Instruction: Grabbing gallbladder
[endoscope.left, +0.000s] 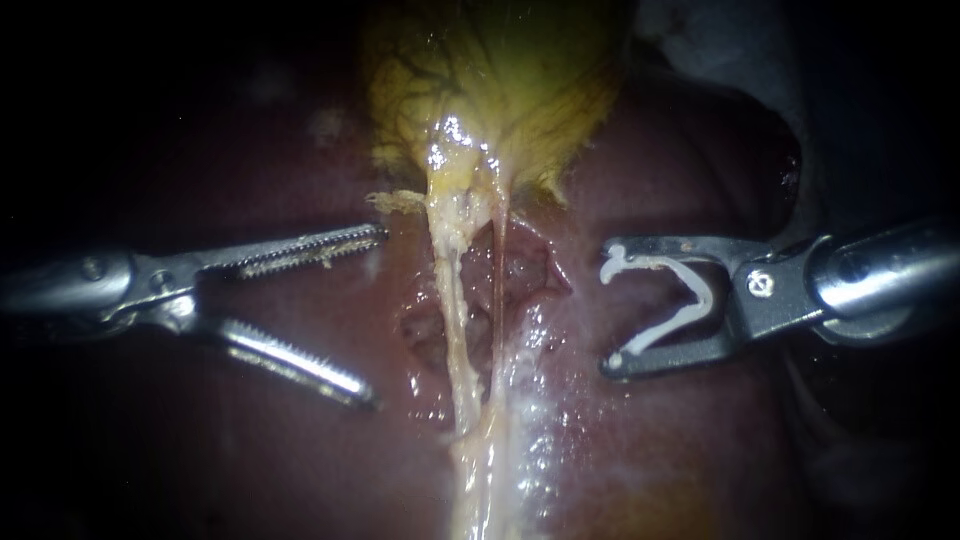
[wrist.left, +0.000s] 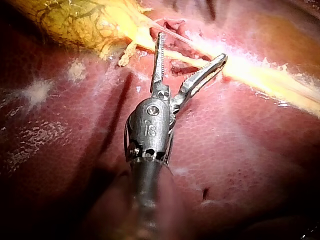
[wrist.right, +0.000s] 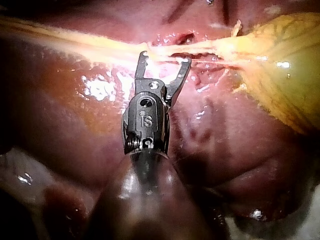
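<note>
Left instrument (endoscope.left: 375, 315), jaws open and empty, lies nearer; gallbladder (endoscope.left: 490, 90) at twelve o'clock, long axis twelve-to-six. Right instrument (endoscope.left: 608, 305) grips a clip (endoscope.left: 700, 285).

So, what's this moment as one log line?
left instrument: jaws open, near gallbladder | right instrument: holding clip | gallbladder: not yet grabbed

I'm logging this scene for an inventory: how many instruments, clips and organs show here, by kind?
instruments: 2, the left instrument and the right instrument
clip: 1
gallbladder: 1
liver: 1
total: 5
</note>
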